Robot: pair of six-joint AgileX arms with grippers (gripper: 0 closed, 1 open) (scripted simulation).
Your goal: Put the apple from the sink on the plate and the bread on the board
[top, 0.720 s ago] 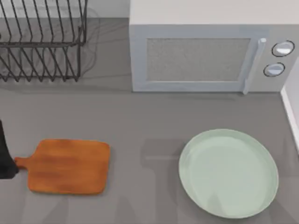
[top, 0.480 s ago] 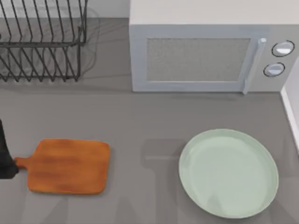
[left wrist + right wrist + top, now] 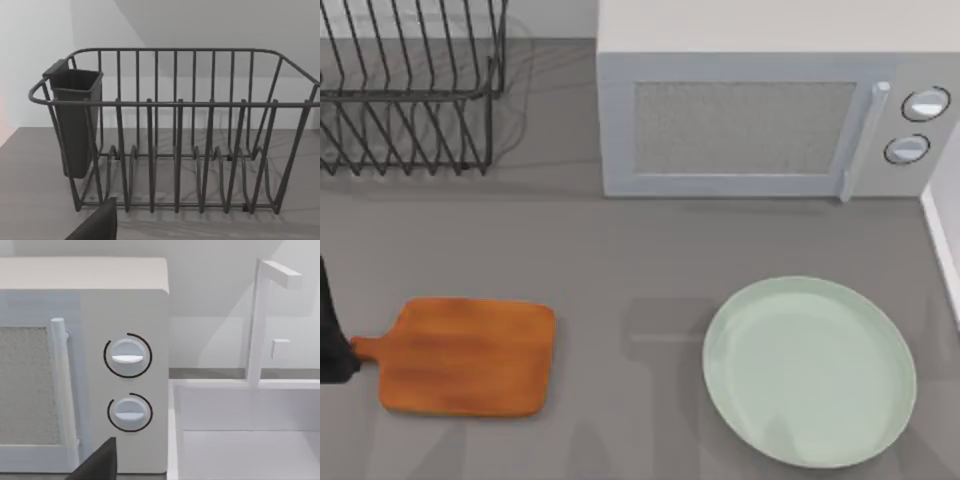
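Observation:
The orange-brown board (image 3: 470, 357) lies at the front left of the table, its short handle pointing left. At the front right sits the pale mint-green plate (image 3: 810, 372), with nothing on it. The white sink (image 3: 250, 440) stands to the right of the microwave, and its rim (image 3: 942, 240) runs along the table's right edge. The apple and the bread are out of view. A dark part of my left arm (image 3: 328, 335) sits at the table's left edge, beside the board's handle. My left gripper (image 3: 97, 227) faces the dish rack. My right gripper (image 3: 97, 462) faces the microwave's knobs and the sink.
A black wire dish rack (image 3: 410, 90) with a dark cutlery cup (image 3: 75, 120) stands at the back left. A white microwave (image 3: 760, 110) with its door shut fills the back middle and right. A white tap (image 3: 260, 320) rises behind the sink.

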